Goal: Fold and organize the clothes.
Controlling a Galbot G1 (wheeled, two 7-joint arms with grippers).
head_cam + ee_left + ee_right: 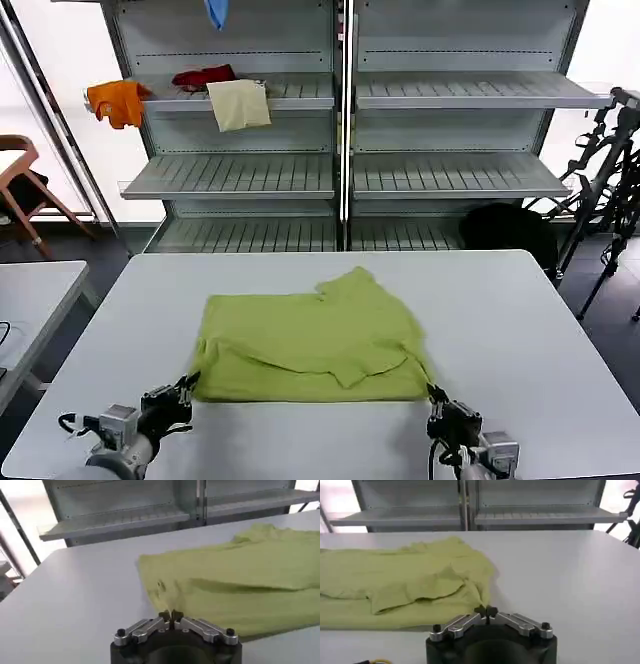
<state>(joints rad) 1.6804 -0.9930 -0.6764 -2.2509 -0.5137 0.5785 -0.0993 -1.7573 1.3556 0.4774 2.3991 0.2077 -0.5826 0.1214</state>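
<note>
T-shirt (310, 345), lower centre on table (520, 330): light, limp; pinch near-edge corners, where left pincer (178, 397) and right pincer (440, 412) sit clenched, grasping the cloth

Left gripper (186, 385) and right gripper (436, 397) — both low, near, fingertips pressed together.

Orange garment (118, 101) and cream cloth (239, 104) hang off shelves (240, 175).

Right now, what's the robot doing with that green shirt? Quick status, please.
Left gripper shut at the T-shirt near-left corner. Right gripper shut at the near-right corner. T-shirt partly folded, flat on table. Nothing in the way.
</note>
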